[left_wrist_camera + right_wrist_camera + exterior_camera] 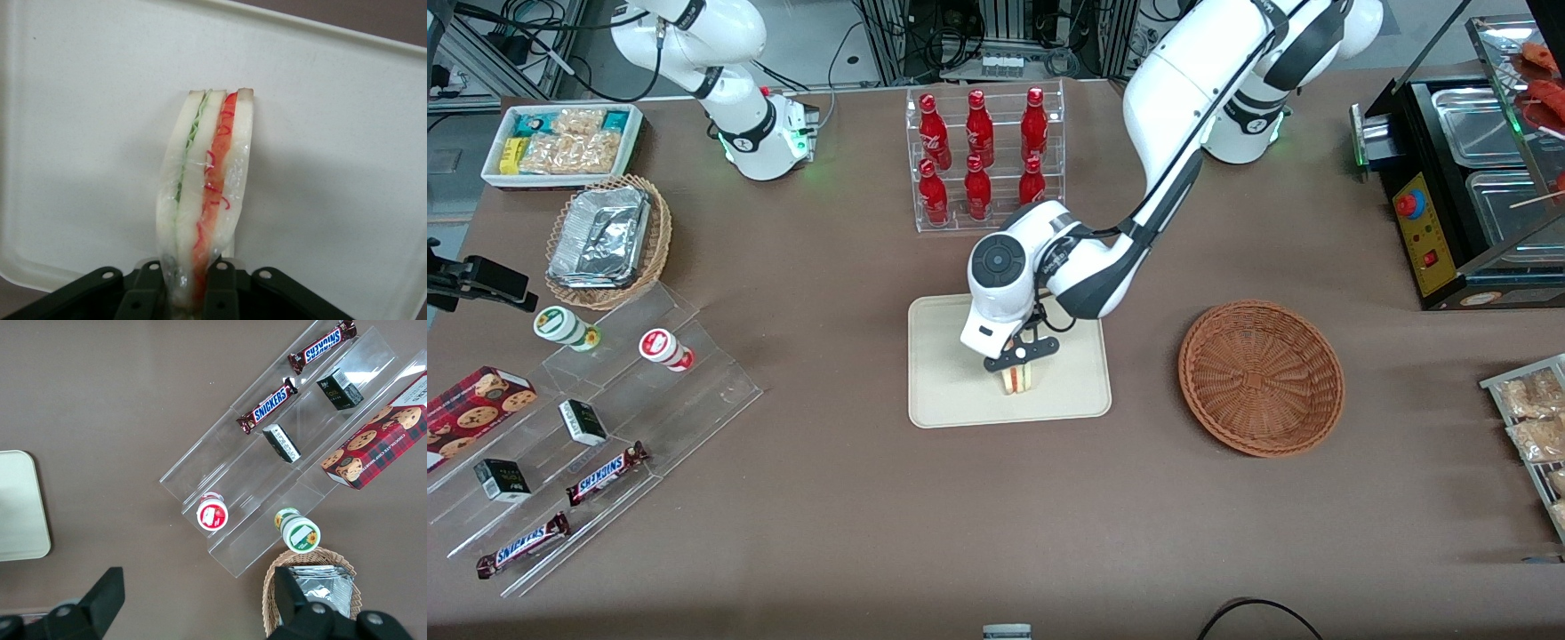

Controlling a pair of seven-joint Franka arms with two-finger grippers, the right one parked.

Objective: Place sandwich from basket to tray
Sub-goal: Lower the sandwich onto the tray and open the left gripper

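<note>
My gripper hangs low over the cream tray, shut on the sandwich, a pale wedge with red and green filling. In the left wrist view the sandwich stands on edge over the tray, its wrapped end pinched between the black fingers of the gripper. Whether its tip touches the tray I cannot tell. The reddish-brown basket sits beside the tray toward the working arm's end of the table, with nothing in it.
A clear rack of red bottles stands farther from the front camera than the tray. Acrylic steps with snack bars, a tan wicker basket with foil and a white box of snacks lie toward the parked arm's end. A black food warmer stands at the working arm's end.
</note>
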